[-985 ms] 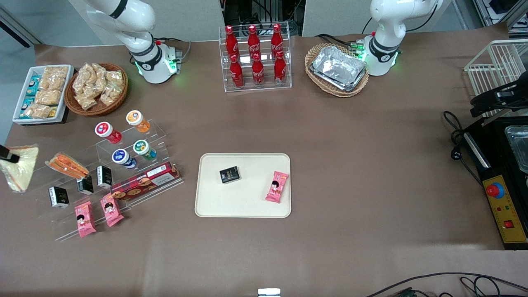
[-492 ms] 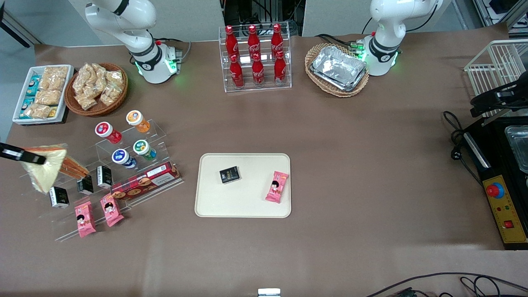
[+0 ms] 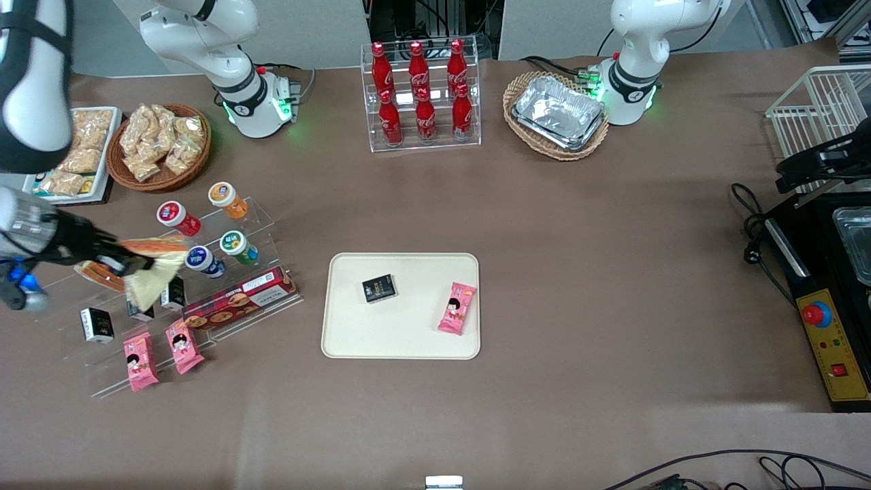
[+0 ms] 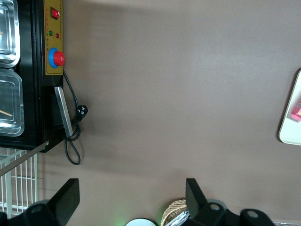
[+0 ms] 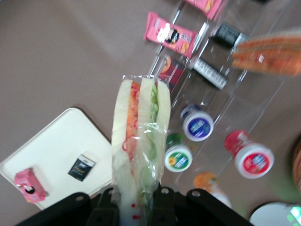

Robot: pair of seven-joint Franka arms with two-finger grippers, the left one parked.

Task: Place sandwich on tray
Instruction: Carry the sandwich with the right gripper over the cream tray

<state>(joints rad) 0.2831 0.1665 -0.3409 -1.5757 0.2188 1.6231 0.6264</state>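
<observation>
The hand [image 3: 119, 262] is gripping the sandwich [image 3: 155, 267], fingers clamped on its wrap. It's hanging above the clear rack [image 3: 224, 272], well apart from the tray [image 3: 408, 340].

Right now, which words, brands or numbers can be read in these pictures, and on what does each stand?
No text reads clearly.
Red bottles: white script, too small.
Small black box on the cream-beige tray: gold print, too small.
Long red box: white label, blurred.
Clear-wrapped sandwich, held in the gripper above the clear shelf: no label shows.
</observation>
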